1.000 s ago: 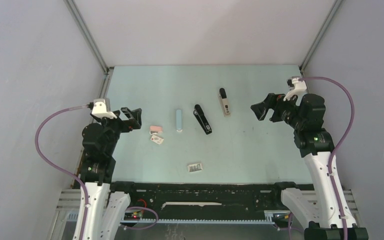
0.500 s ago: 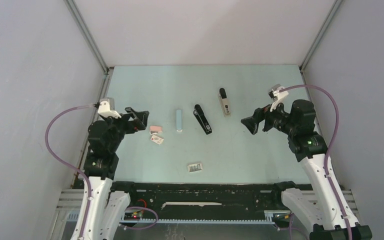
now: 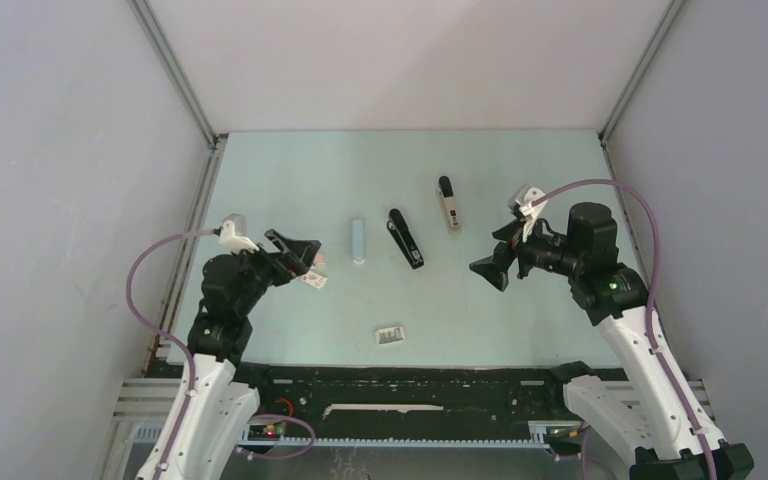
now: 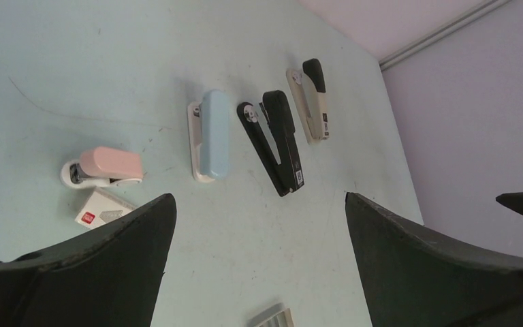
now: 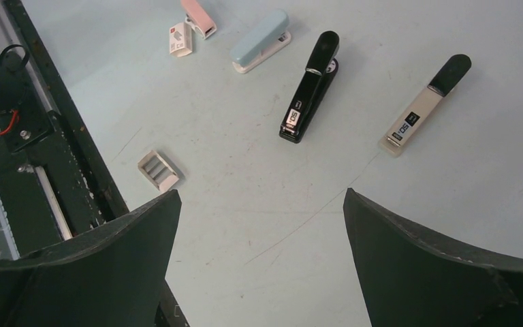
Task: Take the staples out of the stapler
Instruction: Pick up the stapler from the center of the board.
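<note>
Four staplers lie in a row across the pale table: a small pink one (image 4: 109,165), a light blue one (image 3: 359,240), a black one (image 3: 406,238) and a beige one with a black top (image 3: 448,204). All of them look shut, and the staples are hidden. My left gripper (image 3: 298,252) hovers open over the pink stapler, with nothing between its fingers. My right gripper (image 3: 490,272) hangs open and empty to the right of the black stapler, over bare table.
A small white box with a red mark (image 4: 102,208) lies beside the pink stapler. A small beige tray holding grey ribbed strips (image 3: 390,335) sits near the front edge. Grey walls close in the table on three sides, and a black rail (image 3: 410,385) runs along the front.
Both arms have swung inward. The left gripper moved right and nearer, over the pink stapler. The right gripper moved left and nearer. Both stayed open, and the staplers did not move.
</note>
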Available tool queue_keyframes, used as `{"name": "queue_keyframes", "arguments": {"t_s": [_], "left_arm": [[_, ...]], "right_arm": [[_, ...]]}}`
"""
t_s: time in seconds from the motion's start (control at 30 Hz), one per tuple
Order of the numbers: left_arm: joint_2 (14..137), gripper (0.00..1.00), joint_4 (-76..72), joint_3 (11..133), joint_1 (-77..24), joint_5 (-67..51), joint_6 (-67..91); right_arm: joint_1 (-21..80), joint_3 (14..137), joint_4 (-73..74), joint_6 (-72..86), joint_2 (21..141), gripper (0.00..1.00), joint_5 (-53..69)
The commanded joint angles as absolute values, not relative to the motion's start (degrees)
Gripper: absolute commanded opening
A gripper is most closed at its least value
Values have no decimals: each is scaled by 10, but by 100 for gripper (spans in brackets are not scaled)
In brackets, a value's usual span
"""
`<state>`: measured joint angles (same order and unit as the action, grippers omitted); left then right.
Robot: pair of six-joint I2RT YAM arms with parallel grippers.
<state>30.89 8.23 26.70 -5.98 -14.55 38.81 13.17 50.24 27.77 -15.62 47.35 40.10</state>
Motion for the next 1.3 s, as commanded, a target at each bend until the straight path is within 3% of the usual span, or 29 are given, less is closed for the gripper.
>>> {"name": "queue_keyframes", "arguments": {"t_s": [0.0, 0.47, 1.27], "left_arm": [[302, 100, 28, 227, -75, -108, 431], [327, 100, 12, 199, -128, -42, 434], [304, 100, 45, 191, -130, 40, 439]], "right_arm": [[134, 510, 279, -169, 467, 100, 424], [140, 498, 275, -183, 473, 100, 430], [144, 497, 280, -192, 472, 100, 434]]}}
